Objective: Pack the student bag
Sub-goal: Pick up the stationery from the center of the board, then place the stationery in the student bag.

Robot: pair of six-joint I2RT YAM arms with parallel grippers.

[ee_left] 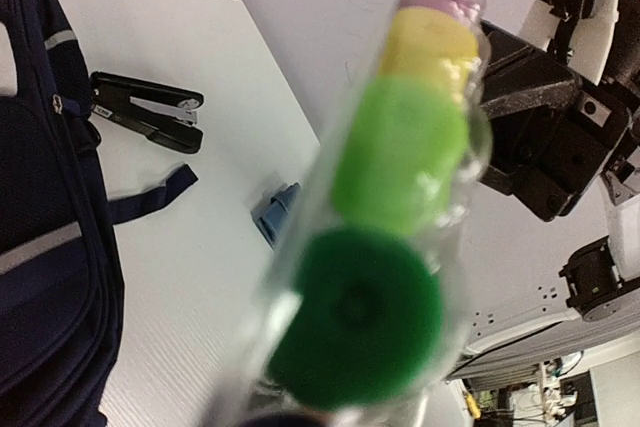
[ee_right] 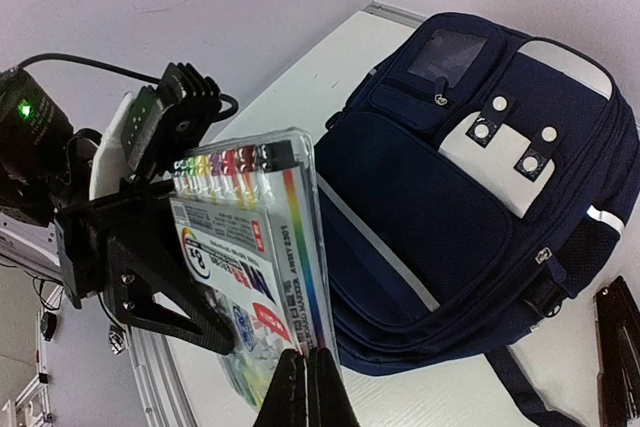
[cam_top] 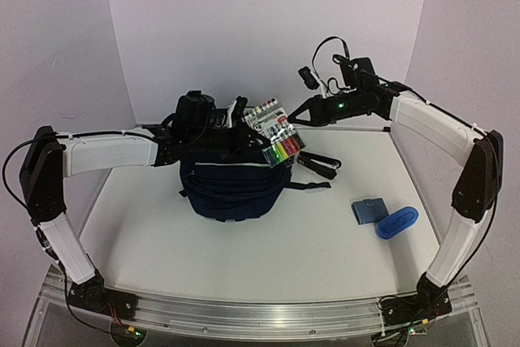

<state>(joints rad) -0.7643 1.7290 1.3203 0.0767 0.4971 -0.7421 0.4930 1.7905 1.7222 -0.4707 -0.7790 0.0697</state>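
white walls are enclosing a white worktop [cam_top: 244,258], where the student bag [cam_top: 236,188] is sitting midway along the far edge. the right gripper [ee_right: 305,387] is pinching the marker pack [cam_top: 275,129] tight above it; the left gripper [ee_right: 165,267] is straddling the pack, grip unclear. two arms tugging unevenly are probably risking it slipping beside the bag

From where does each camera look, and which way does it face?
Top external: high behind the bases, looking down at the navy-blue striped fabric backpack; left arm and right arm show.
Left wrist: faces rightward past a clear plastic marker pack; right arm shows.
Right wrist: faces leftward at pack and backpack; own fingertips, left arm show.
All share the backpack.
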